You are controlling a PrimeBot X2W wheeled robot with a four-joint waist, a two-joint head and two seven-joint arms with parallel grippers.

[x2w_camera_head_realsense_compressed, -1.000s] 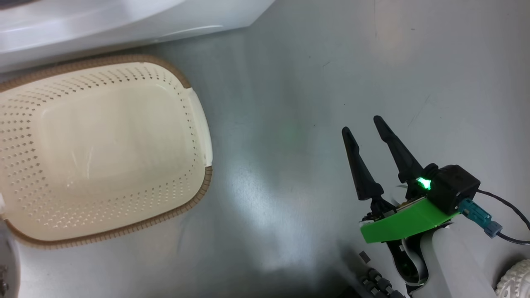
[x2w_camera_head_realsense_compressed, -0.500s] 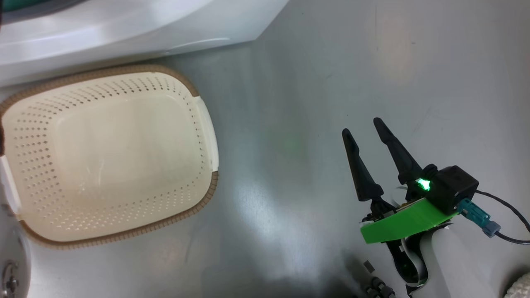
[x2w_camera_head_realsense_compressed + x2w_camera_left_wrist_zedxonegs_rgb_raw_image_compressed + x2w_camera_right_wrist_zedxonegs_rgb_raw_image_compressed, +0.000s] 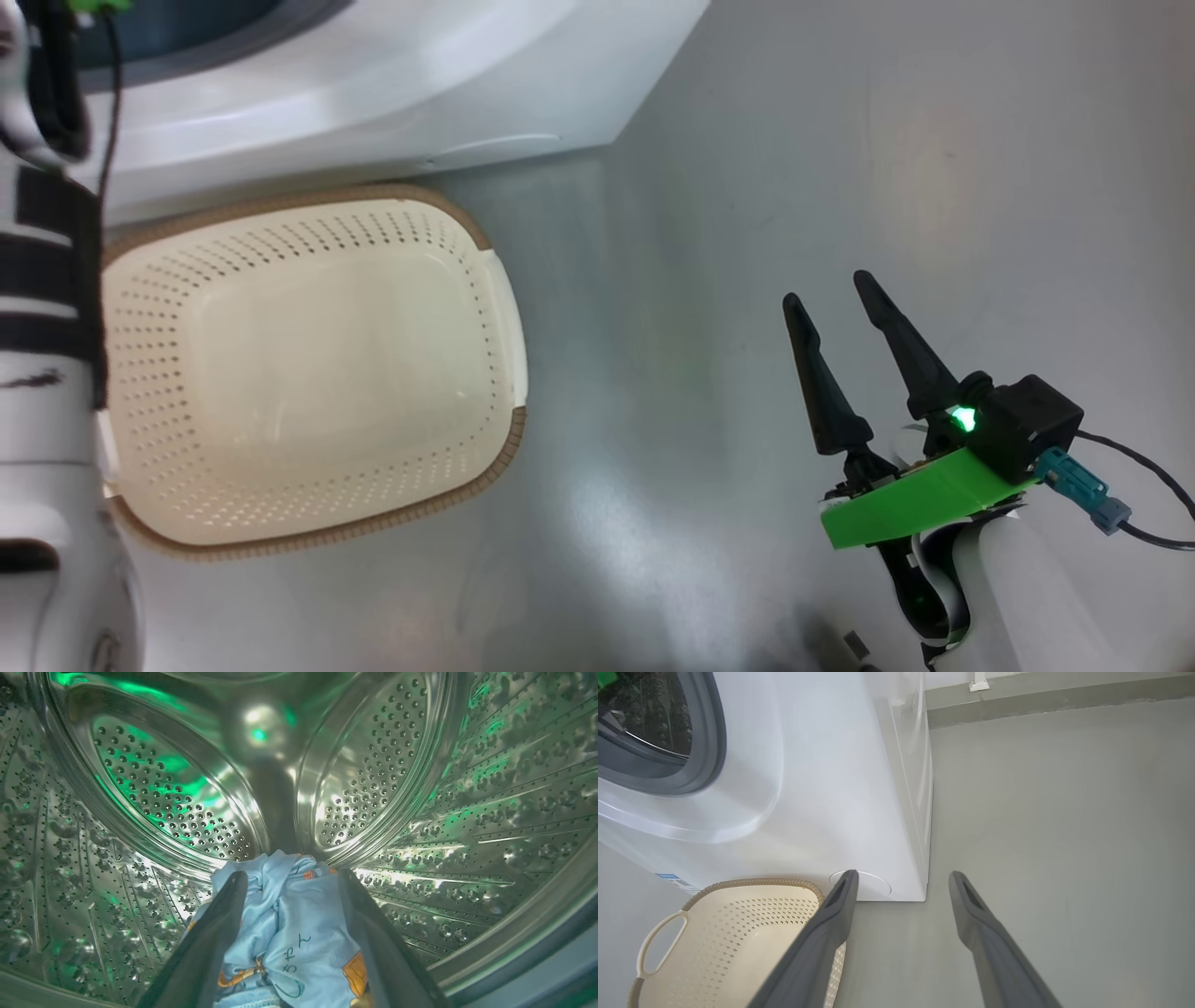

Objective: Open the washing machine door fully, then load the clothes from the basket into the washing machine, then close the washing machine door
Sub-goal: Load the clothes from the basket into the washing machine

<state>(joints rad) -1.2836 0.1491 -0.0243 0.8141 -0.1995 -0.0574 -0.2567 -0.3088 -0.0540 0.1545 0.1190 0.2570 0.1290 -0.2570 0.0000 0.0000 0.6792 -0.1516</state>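
Grey, faintly glossy floor (image 3: 700, 280) spreads under everything in the head view. Nearest, at four o'clock, the right gripper (image 3: 829, 287) hangs above that floor on a green bracket (image 3: 920, 504), its two dark fingers apart with nothing between them. The right wrist view shows the same fingers spread, with bare floor in the gap.

Along the head view's nine o'clock edge, the left arm's pale forearm (image 3: 42, 373), wrapped in dark bands, runs up toward eleven o'clock and into the machine's opening. Just beside it the basket (image 3: 308, 373) stands on the floor with its bare cream bottom showing. Its far rim is close against the foot of the washing machine (image 3: 373, 84), which takes up the eleven o'clock corner.

From the right wrist, the basket sits at seven o'clock, a blue label sticker (image 3: 672, 882) lies just beyond its rim, and the grey rubber ring (image 3: 710, 742) curves at ten o'clock.

Farthest in, the left wrist view looks into the steel drum (image 3: 163, 798). There the left gripper (image 3: 292, 875) has its fingers wide apart. The clothes (image 3: 299, 933), blue fabric with orange print, lie bunched between them at six o'clock, brushing both fingers and resting low in the drum.
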